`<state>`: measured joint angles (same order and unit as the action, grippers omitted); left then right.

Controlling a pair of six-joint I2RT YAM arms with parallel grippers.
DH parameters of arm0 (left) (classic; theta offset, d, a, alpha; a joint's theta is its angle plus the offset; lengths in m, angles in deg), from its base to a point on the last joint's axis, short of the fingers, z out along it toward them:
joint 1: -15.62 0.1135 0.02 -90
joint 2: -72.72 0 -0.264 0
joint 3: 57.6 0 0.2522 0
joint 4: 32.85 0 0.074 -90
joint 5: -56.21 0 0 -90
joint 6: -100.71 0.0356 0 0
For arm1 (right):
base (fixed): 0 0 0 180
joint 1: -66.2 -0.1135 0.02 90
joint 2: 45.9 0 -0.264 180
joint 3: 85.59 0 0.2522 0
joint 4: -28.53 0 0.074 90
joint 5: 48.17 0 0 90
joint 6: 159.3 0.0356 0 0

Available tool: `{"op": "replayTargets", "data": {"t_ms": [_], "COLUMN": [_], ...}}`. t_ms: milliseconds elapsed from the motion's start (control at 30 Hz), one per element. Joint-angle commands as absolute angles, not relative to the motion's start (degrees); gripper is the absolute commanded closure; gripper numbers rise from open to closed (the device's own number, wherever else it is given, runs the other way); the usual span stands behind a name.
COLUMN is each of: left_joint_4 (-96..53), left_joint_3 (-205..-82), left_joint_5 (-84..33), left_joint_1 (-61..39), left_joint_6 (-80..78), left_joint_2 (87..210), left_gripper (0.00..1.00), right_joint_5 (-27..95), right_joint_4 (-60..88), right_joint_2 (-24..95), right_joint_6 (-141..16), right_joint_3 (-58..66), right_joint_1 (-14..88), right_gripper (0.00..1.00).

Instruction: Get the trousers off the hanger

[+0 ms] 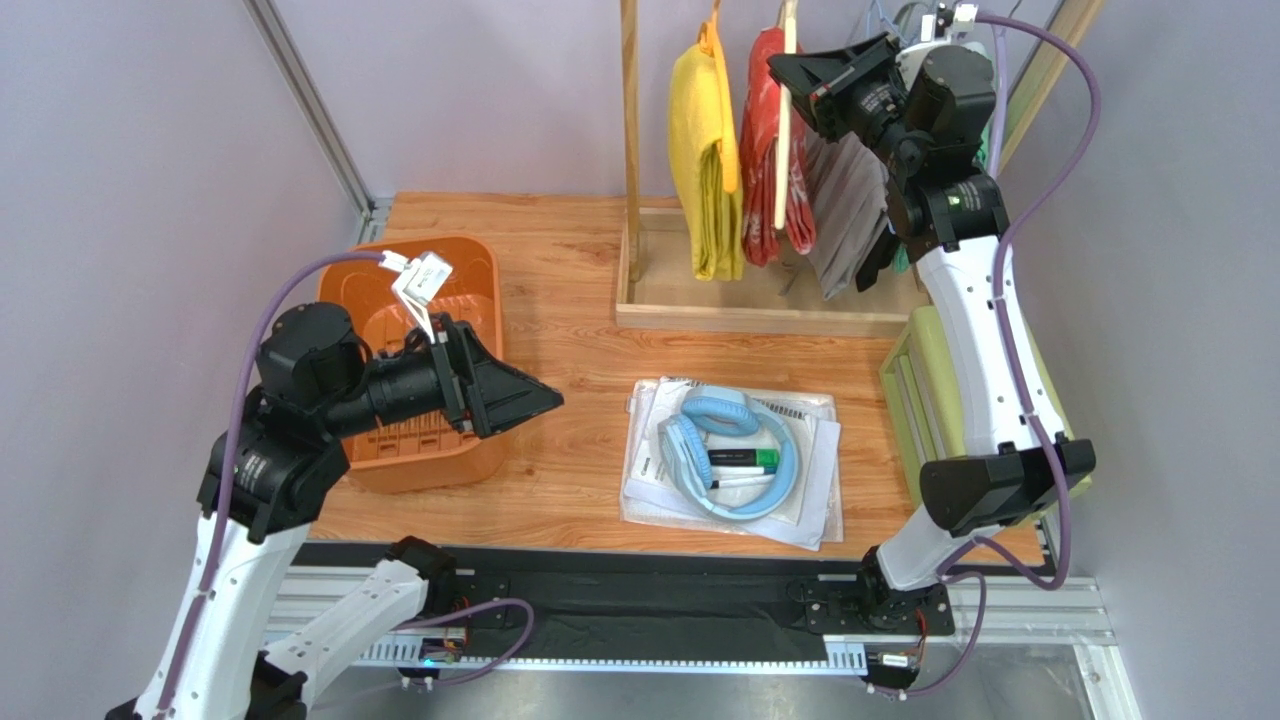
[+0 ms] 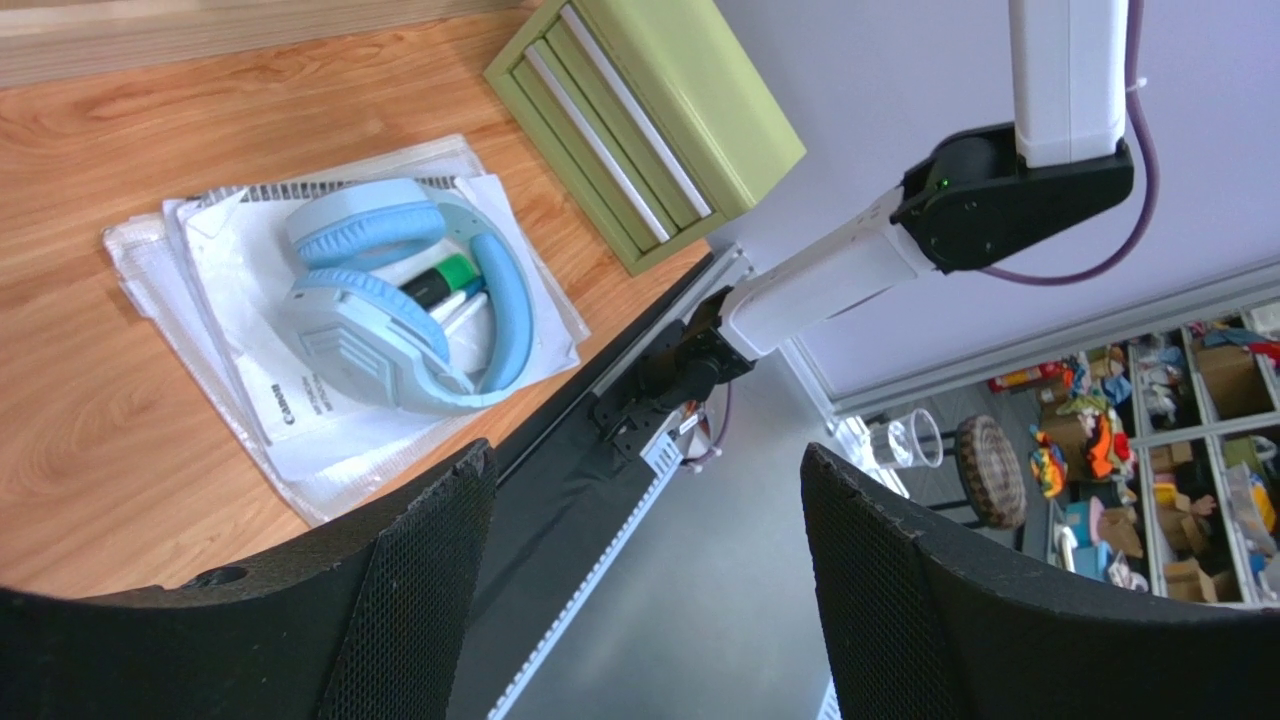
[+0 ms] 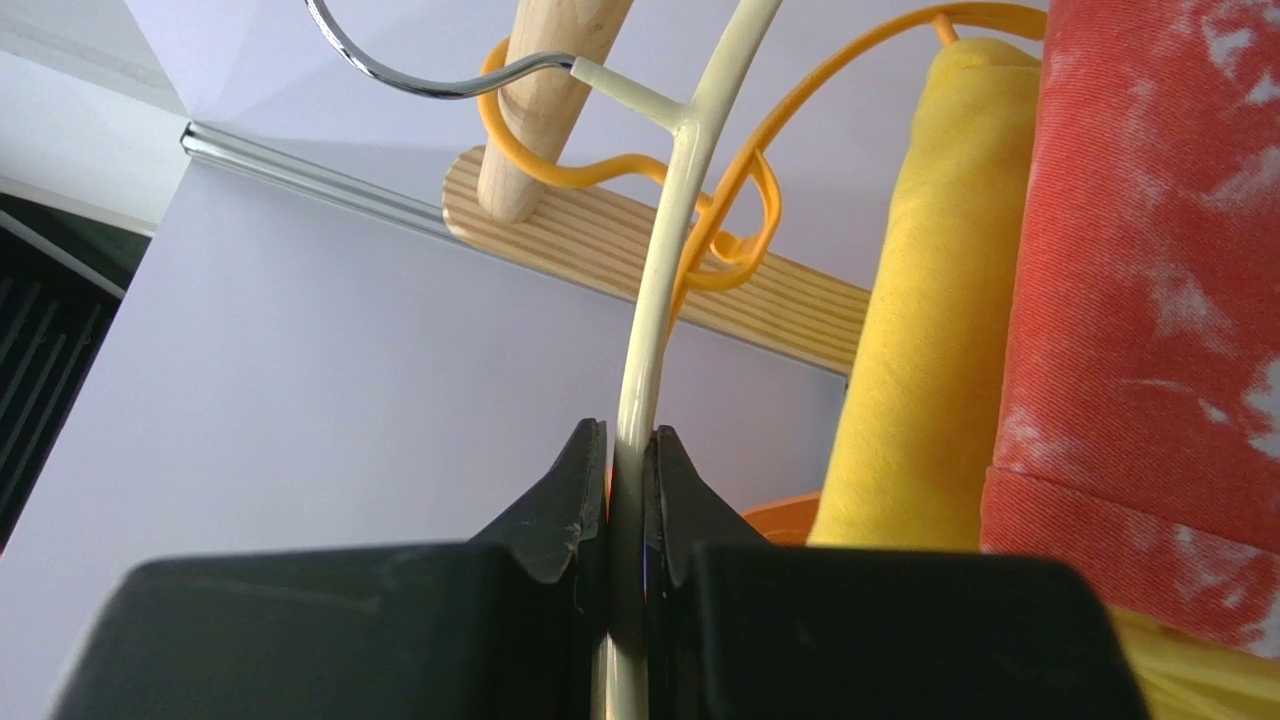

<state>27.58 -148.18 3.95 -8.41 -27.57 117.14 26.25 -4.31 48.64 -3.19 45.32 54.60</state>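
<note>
The red-orange trousers (image 1: 766,150) with a pale pattern hang on the cream hanger (image 1: 784,143) from the wooden rack at the back. In the right wrist view the trousers (image 3: 1157,255) fill the right side. My right gripper (image 1: 792,75) is shut on the hanger's cream arm (image 3: 661,300), just below its hook; its jaws (image 3: 630,450) pinch the rod from both sides. My left gripper (image 1: 544,402) is open and empty over the table's middle left, far from the rack. In its own view, the left gripper (image 2: 646,495) has wide-apart jaws.
A yellow garment (image 3: 932,300) on an orange hanger (image 3: 751,195) hangs right beside the trousers, grey clothes (image 1: 849,210) on the other side. An orange basket (image 1: 466,278) stands left, blue headphones (image 1: 732,450) on papers in the middle, a green box (image 1: 917,390) right.
</note>
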Motion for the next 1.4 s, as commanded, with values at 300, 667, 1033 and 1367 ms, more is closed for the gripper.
{"op": "replayTargets", "data": {"t_ms": [300, 667, 1033, 1367], "left_joint_4": [17.65, 6.93, -6.5, -20.48], "left_joint_3": [-154.86, -154.16, -155.83, -156.88], "left_joint_5": [-11.0, -37.96, -65.93, -70.96], "left_joint_1": [-29.61, -46.6, -64.62, -65.51], "left_joint_6": [-25.95, -14.97, 3.23, 6.84], "left_joint_2": [123.07, 127.37, 140.2, 151.37], "left_gripper": [0.24, 0.23, 0.17, 0.2], "right_joint_5": [17.39, 21.78, 24.34, 24.69], "right_joint_4": [3.27, -10.63, -14.15, -15.21], "right_joint_2": [32.77, 21.43, 9.04, 4.46], "right_joint_6": [-7.86, -6.46, 5.21, 11.03], "right_joint_3": [36.56, 31.28, 22.14, 23.97], "right_joint_1": [56.44, 56.44, 56.44, 56.44], "right_gripper": [1.0, 1.0, 1.0, 1.0]}}
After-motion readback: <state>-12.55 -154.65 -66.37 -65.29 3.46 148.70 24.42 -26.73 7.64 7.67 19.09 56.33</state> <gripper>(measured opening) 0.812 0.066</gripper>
